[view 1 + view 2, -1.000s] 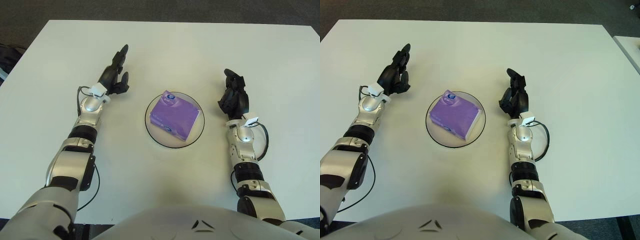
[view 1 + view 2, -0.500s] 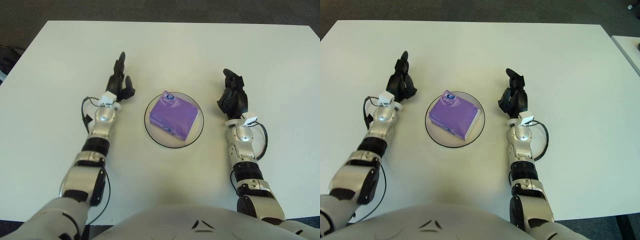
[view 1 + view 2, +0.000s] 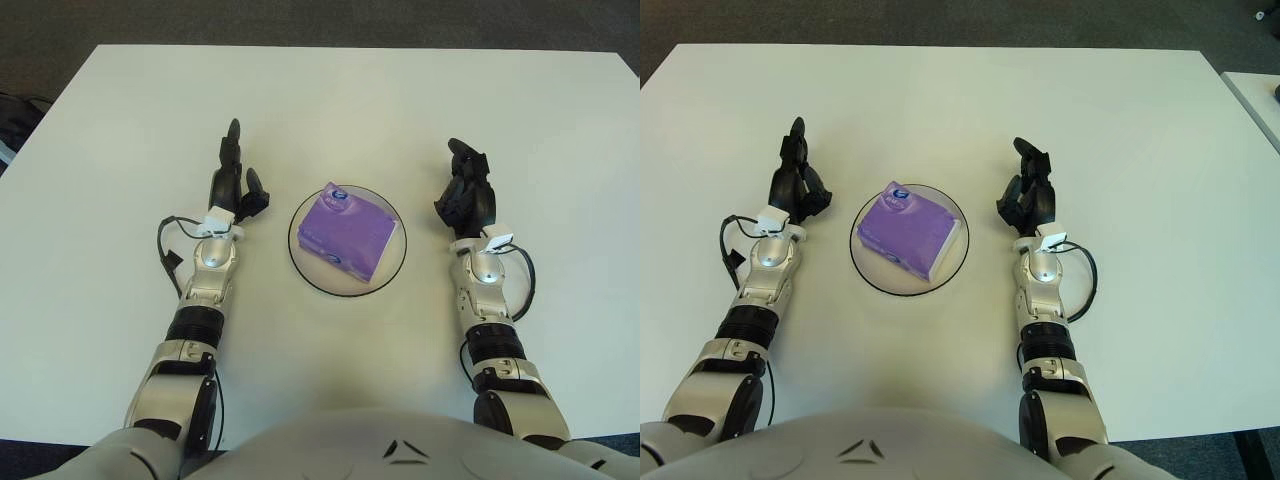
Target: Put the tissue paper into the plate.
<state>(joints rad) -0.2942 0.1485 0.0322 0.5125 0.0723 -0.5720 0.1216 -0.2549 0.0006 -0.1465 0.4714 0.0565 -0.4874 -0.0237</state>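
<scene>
The left robot hand has swung back to nine o'clock of the plate, fingers open and empty, with the tissue paper already delivered.

No legible text is seen; a small round emblem on the tissue pack cannot be read.

Tissue pack in plate, between both hands.
</scene>
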